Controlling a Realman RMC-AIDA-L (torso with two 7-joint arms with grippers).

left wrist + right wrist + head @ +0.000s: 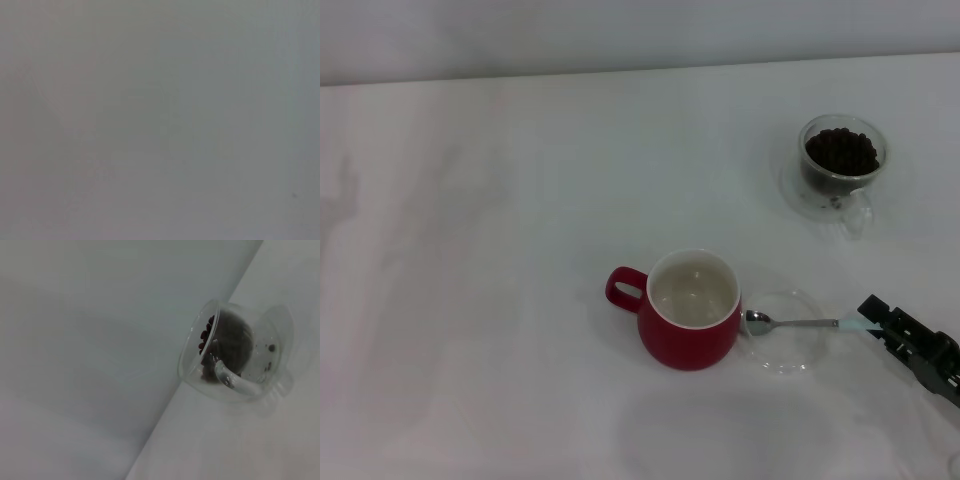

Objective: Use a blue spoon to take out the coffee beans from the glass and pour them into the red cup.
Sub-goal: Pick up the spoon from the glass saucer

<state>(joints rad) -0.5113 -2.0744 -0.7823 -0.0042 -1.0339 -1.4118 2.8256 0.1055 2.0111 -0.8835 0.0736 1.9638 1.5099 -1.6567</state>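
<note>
Right gripper (868, 322) sits at roughly 4 o'clock in my head view, low right edge, part open around the pale tip of the blue spoon (800, 323). The spoon lies near level, handle toward 3 o'clock, bowl toward 9, over a flat clear saucer (782, 358); I can't tell whether the bowl touches the saucer or hovers. Spoon bowl looks empty, no beans on it. The red cup (688, 312) sits just beside the saucer on its 9 o'clock side, handle pointing to 9, cream inside showing bare: no beans in it that I can see. The glass (841, 165) is well apart, up at about 1 o'clock from the cup, on its own clear dish, and the coffee beans (842, 150) fill it close to the rim. The right wrist view shows the same glass (235, 357) with beans (206, 333) against the wall. Left arm is not in the head view; its wrist camera gives only blank grey, so no read on that gripper. My read: spoon is not grasped, nothing transferred yet. Left to do: grasp the spoon, carry it up to the glass, scoop, bring it back, tip into the cup.
</note>
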